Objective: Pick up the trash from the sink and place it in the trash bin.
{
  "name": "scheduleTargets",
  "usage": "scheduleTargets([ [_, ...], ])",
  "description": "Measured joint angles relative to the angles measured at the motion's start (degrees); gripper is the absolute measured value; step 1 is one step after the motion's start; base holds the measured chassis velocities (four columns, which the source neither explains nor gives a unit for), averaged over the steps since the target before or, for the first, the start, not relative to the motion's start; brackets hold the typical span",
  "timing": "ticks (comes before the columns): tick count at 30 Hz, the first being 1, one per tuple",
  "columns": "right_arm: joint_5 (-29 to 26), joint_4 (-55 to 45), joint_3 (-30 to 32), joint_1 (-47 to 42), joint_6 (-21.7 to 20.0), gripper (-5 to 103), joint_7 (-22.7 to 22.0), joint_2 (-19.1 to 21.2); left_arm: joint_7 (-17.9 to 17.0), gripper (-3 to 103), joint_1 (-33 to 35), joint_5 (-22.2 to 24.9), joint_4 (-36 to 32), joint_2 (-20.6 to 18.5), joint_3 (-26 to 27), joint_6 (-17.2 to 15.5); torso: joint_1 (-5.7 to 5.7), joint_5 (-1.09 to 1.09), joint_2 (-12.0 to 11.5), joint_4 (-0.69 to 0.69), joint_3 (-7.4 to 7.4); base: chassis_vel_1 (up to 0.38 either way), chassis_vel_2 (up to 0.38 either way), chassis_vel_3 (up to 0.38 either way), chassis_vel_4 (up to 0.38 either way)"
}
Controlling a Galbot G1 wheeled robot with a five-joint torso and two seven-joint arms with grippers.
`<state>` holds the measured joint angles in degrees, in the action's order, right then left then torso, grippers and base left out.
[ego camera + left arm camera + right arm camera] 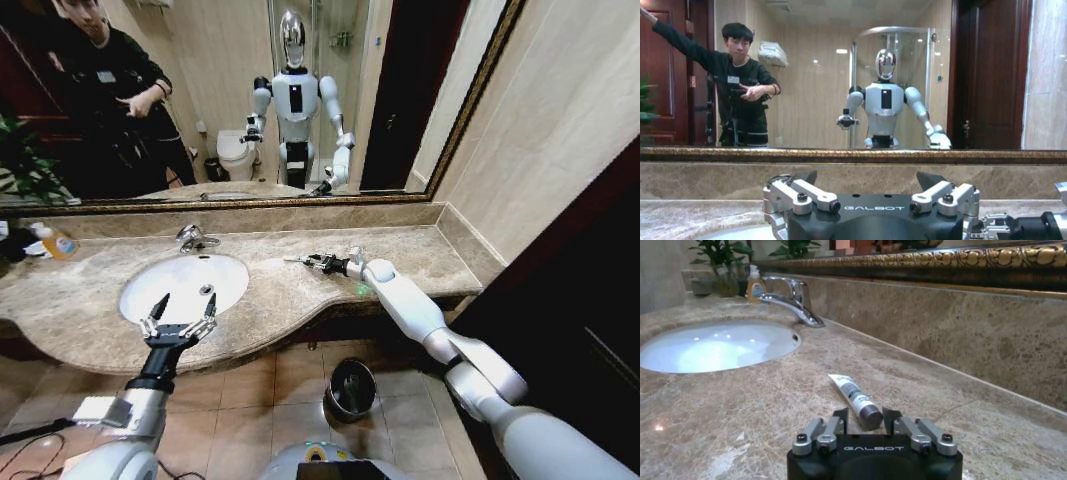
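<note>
Beige marble forms the surface [290, 285] that we inspect first from the head view. The white oval sink [185, 285] is set into it at the left, with the chrome faucet [192, 238] behind the bowl and a bottle of orange liquid [55, 243] near the far left wall. The left gripper [180, 318] hangs over the sink's front rim, fingers spread wide and grasping nothing. The right gripper [318, 263] lies low on the surface to the right of the sink, reaching toward it. The trash bin [351, 388], black with a shiny rim, stands on the tiled floor below the surface's front edge.

From the left wrist view we note the left gripper [867, 192] with both fingers parted and nothing between them, facing the mirror, the sink's edge [740, 232] just below it.

From the right wrist view we record a small white tube with a dark cap [855, 399] lying flat on the surface [740, 415], well apart from the sink [713, 345]. Its capped end sits between the fingers of the right gripper [865, 421], which stand close beside the cap; we cannot tell whether they clamp it.
</note>
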<state>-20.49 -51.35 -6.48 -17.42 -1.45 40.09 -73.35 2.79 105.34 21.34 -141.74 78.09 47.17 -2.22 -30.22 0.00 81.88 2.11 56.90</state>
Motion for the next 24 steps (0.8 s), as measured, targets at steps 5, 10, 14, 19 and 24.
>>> scheduleTargets([
  [5, -0.23, -0.16, 0.21, -0.28, 0.02, 21, -0.65, -0.01, 0.00, 100, 0.00, 0.00, 0.00, 0.00, 0.00, 0.00, 0.00, 0.00, 0.00, 0.00, 0.00, 0.000, 0.000, 0.000, 0.000],
  [10, -0.38, -0.38, 0.81, -0.51, 0.02, 16, -0.75, -0.01, 0.00, 100, 0.00, 0.00, 0.00, 0.00, 0.00, 0.00, 0.00, 0.00, 0.00, 0.00, 0.00, 0.000, 0.000, 0.000, 0.000],
  [14, -0.77, -1.33, 1.09, -1.05, -0.02, 16, -1.17, 0.31, 0.00, 100, 0.00, 0.00, 0.00, 0.00, 0.00, 0.00, 0.00, 0.00, 0.00, 0.00, 0.00, 0.000, 0.000, 0.000, 0.000],
  [19, -3.14, -4.77, 1.14, -2.70, -1.28, 16, -3.23, 1.35, 0.00, 100, 0.00, 0.00, 0.00, 0.00, 0.00, 0.00, 0.00, 0.00, 0.00, 0.00, 0.00, 0.000, 0.000, 0.000, 0.000],
  [24, -7.39, -10.07, 1.06, -4.71, -2.72, 16, -6.15, 3.09, 0.00, 100, 0.00, 0.00, 0.00, 0.00, 0.00, 0.00, 0.00, 0.00, 0.00, 0.00, 0.00, 0.000, 0.000, 0.000, 0.000],
])
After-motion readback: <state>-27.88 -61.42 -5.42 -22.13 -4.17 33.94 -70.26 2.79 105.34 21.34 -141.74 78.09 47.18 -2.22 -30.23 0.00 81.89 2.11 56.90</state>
